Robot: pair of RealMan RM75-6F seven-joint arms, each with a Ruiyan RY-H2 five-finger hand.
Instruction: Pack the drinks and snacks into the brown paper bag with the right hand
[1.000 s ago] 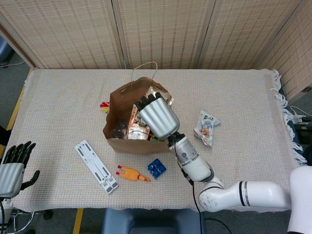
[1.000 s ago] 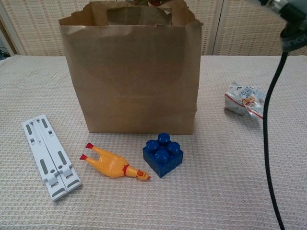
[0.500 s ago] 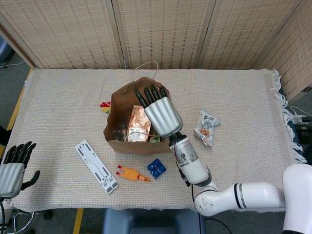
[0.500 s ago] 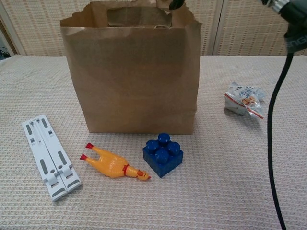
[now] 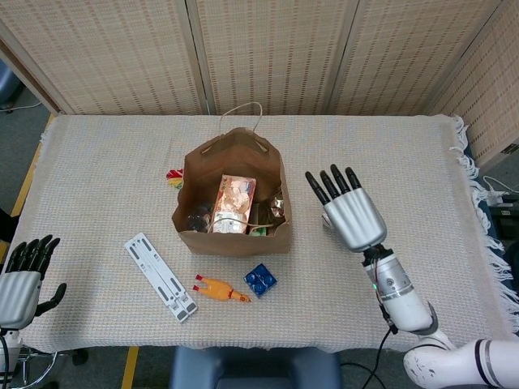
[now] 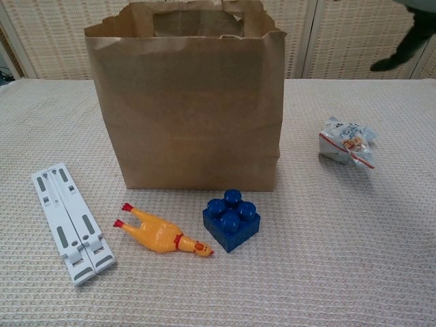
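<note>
The right hand [image 5: 353, 214] hangs above the table to the right of the bag [image 5: 231, 193], palm down, fingers [image 5: 332, 185] straight and spread, holding nothing. In the head view it covers most of the snack pack beneath it, so only a small edge of the pack can be seen there. The chest view shows it plainly: the snack pack [image 6: 347, 142] lies on the cloth [image 6: 354, 245] well right of the bag [image 6: 187, 102], and only the dark thumb and a bit of the grey palm of the right hand enter at the upper right corner, above the pack and not touching it.

The left hand [image 5: 22, 279] sits at the lower left edge of the head view, off the table, fingers loosely apart and empty; the chest view does not show it.

The bag stands upright and open near the table's middle. From above, its contents show: an orange carton [image 5: 233, 199] lying across the middle, a dark bottle [image 5: 195, 217] at the left, and other packets at the right. From the chest, only the bag's brown front and handle cut-out are visible, nothing inside.

In front of the bag lie a blue block [image 5: 260, 279], a rubber chicken [image 5: 219, 289] just left of it, and a white folding stand [image 5: 160, 276] further left. A small red and yellow item [image 5: 174, 176] peeks out behind the bag's left side, seen only from above.
</note>
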